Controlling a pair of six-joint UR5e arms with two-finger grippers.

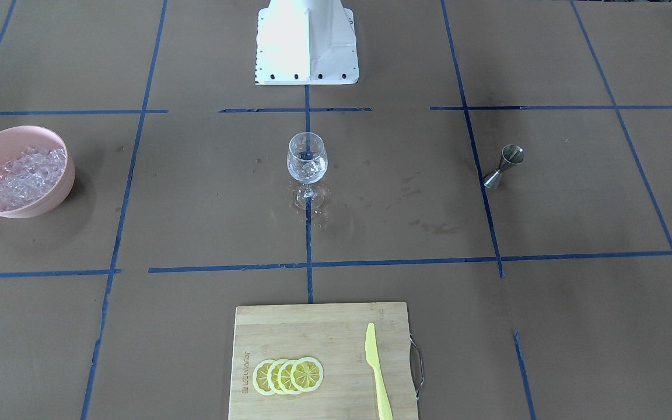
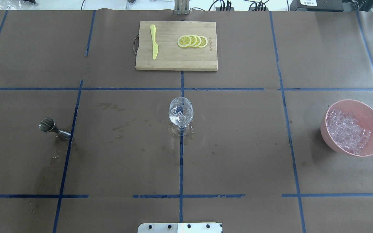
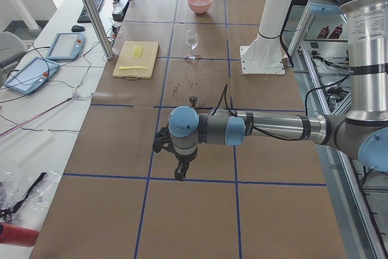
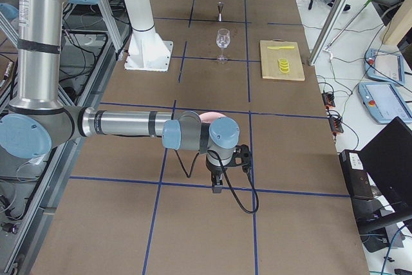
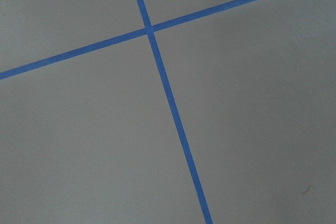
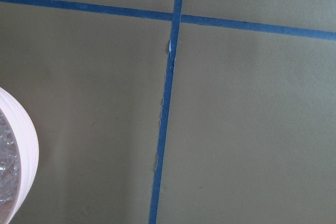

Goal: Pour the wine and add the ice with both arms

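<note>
Nearest the left-end camera, the left arm [image 3: 267,127] reaches out level over the brown-papered table [image 2: 238,155], its left gripper [image 3: 180,174] pointing down above a blue tape line; it is holding nothing, but whether its fingers are parted cannot be told; the right arm [image 4: 125,123], seen large from the table's other end, is posed likewise, and the right gripper [image 4: 217,187] is equally unreadable; neither wrist view shows any fingers. The ice [image 2: 348,131] lies heaped in a pink bowl [image 2: 372,118] on the robot's right side of the table, well apart from the stemmed glass [image 2: 180,113]; the glass stands upright at the centre on a tape line, with clear cube-like pieces showing inside its bowl; a metal jigger [image 2: 52,127] stands well to the robot's left. On the far side from the white base [image 1: 307,44] lies a wooden cutting board [image 2: 173,61], carrying overlapping lemon slices [image 2: 193,41] and a yellow knife [image 2: 154,42].
</note>
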